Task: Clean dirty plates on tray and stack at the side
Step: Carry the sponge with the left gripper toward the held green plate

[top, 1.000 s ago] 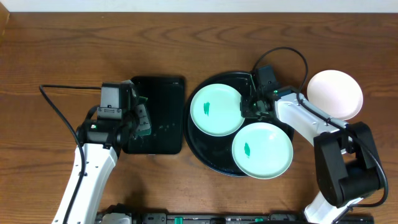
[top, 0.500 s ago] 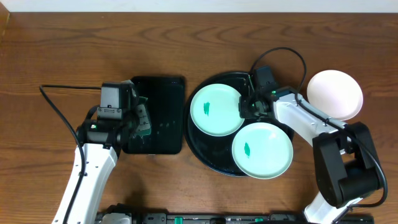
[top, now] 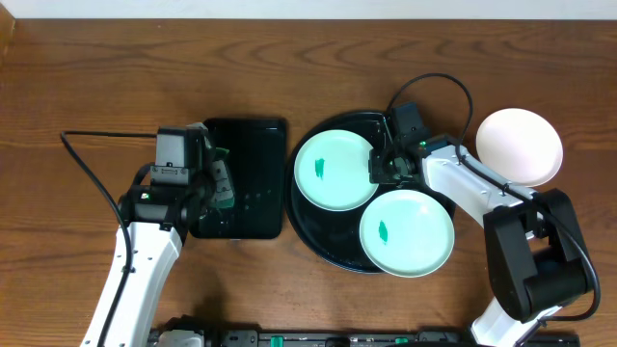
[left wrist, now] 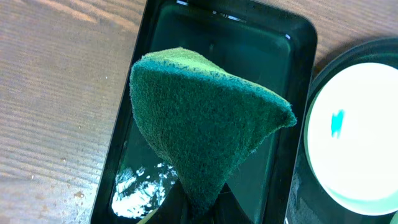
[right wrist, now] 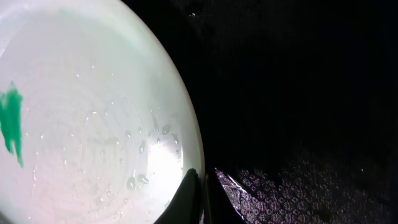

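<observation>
Two pale mint plates lie on the round black tray (top: 318,224). The far-left plate (top: 335,170) and the near-right plate (top: 406,231) each carry a green smear. A white plate (top: 521,146) rests on the table to the right of the tray. My right gripper (top: 379,166) is shut on the right rim of the far-left plate (right wrist: 93,124), one finger (right wrist: 188,196) on its inner face and the other outside over the tray (right wrist: 298,93). My left gripper (top: 220,185) is shut on a green sponge (left wrist: 205,118), held over the rectangular tray.
The small rectangular black tray (top: 253,207) sits left of the round tray and holds some water (left wrist: 134,186). Bare wooden table (top: 289,58) surrounds both trays. The right arm's cable (top: 453,87) loops above the round tray.
My right gripper's jaws have shut onto the rim of the far-left mint plate. The left arm and sponge have stayed put.
</observation>
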